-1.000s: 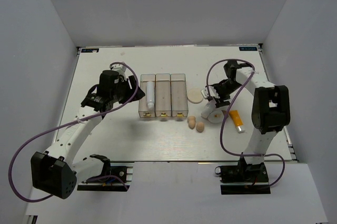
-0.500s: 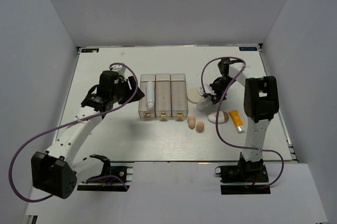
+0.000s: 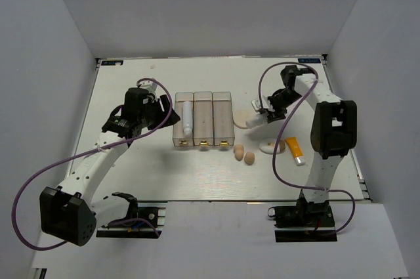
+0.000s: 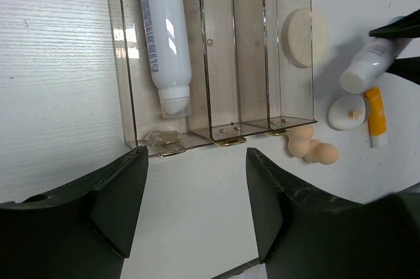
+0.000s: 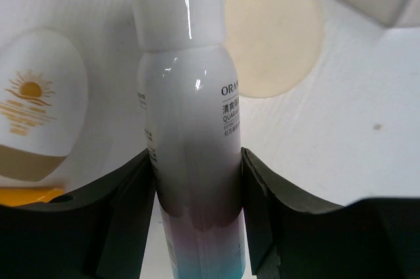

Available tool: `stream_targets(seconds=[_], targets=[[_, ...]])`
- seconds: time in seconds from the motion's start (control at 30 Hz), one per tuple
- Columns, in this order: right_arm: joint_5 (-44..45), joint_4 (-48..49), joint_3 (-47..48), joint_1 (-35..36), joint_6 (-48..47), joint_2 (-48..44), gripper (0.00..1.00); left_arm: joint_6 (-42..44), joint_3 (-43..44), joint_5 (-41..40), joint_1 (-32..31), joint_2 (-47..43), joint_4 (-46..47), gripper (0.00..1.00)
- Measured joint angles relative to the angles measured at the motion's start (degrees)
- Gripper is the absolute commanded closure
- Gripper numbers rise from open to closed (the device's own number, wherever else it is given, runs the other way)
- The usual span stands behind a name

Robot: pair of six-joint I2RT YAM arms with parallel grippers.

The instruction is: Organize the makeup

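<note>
Makeup status: white bottle (image 5: 189,95) is clamped snug in my right gripper (image 5: 195,180), hanging just over the cream puff (image 5: 275,36), toward the table's right edge. My left gripper (image 4: 197,174) is spread wide, holding nothing, hovering by the clear bins (image 4: 231,62) mid-table.
</note>
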Motion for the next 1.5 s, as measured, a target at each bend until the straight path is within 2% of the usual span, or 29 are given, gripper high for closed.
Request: stream_targets(seconds=[0.13, 0.23, 0.33, 0.43, 0.5, 0.6, 0.8, 0.9, 1.1, 1.27, 1.5], targets=[[-6.01, -2.25, 1.16, 0.17, 1.33, -6.29, 1.00, -0.28, 0.00, 0.00, 0.00, -0.07, 0.37, 0.29], [-13.18, 1.29, 1.95, 1.92, 10.34, -10.58, 1.00, -0.61, -0.02, -0.28, 0.00, -0.74, 0.83, 0.29], [-18.78, 9.40, 0.66, 6.23, 25.31, -14.14, 1.00, -0.98, 0.00, -1.44, 0.00, -3.06, 1.42, 0.29], [-19.80, 25.66, -6.67, 13.25, 46.88, -18.27, 1.00, -1.03, 0.79, -3.10, 0.00, -6.49, 1.38, 0.29], [-17.73, 34.99, -10.38, 17.99, 60.94, -19.15, 1.00, -1.03, 2.19, -4.31, 0.00, -8.15, 1.27, 0.29], [-13.18, 45.48, -10.88, 23.85, 79.71, -17.07, 1.00, -1.27, 3.56, -5.84, 0.00, -10.12, 1.25, 0.29], [-1.27, 60.78, -8.11, 29.27, 109.00, -10.56, 1.00, -3.28, 3.58, -9.09, 0.00, -14.82, -1.51, 0.29], [6.67, 62.49, -3.41, 31.36, 119.91, -6.34, 1.00, -4.17, 3.67, -10.45, 0.00, -16.96, -3.10, 0.29], [19.37, 58.86, 10.32, 34.60, 139.62, 3.08, 1.00, -5.46, 4.33, -12.02, 0.00, -18.40, -6.49, 0.29], [24.04, 57.11, 10.88, 37.42, 148.85, 4.57, 1.00, -6.08, 4.37, -12.59, 0.00, -18.38, -8.55, 0.29], [24.44, 55.10, 8.11, 38.84, 155.34, 5.31, 1.00, -6.64, 4.37, -13.14, 0.00, -18.32, -9.38, 0.29]])
